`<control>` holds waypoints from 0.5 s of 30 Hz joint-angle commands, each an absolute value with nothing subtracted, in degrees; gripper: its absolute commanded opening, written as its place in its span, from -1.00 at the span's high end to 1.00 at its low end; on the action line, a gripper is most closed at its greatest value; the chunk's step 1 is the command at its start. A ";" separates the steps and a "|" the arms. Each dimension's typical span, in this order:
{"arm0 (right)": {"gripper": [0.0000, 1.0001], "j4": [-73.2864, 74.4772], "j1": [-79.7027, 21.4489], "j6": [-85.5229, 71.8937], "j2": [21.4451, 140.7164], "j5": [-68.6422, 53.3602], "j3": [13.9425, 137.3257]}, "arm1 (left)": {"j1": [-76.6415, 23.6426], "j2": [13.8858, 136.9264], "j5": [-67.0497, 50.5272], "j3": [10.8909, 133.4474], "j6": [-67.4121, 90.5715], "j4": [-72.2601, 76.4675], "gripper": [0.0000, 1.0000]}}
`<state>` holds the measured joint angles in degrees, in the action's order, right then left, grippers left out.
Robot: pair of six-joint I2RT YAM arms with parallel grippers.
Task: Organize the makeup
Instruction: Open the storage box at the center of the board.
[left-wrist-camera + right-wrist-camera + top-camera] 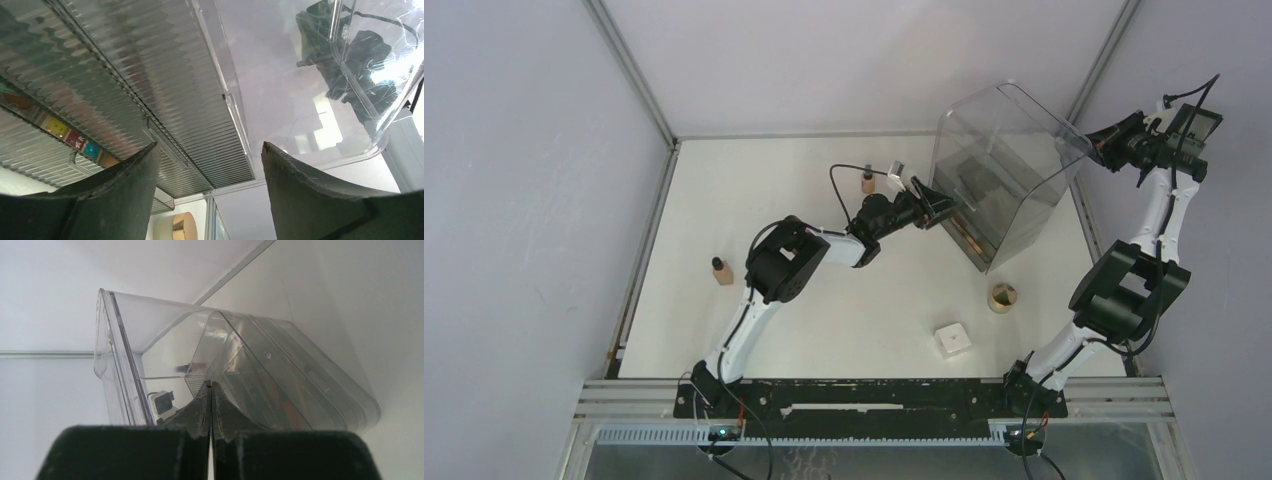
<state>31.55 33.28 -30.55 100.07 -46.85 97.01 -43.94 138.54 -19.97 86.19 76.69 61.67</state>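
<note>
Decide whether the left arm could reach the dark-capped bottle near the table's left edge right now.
Probably yes: the bottle stands alone in the open, and the left end effector, open at the clear bin, holds nothing.

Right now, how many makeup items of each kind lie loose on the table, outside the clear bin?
Tan dark-capped bottles: 2
Round gold-lidded jar: 1
White box: 1
Total outside the clear bin: 4
</note>
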 commanded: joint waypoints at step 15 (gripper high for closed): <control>0.94 31.48 31.29 -28.98 98.61 -48.15 97.03 | -44.29 138.72 -22.16 94.61 80.84 68.99 -0.55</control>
<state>31.57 32.80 -30.22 100.07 -46.61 96.90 -43.94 139.02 -21.80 89.82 78.19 63.20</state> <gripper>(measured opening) 0.029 0.777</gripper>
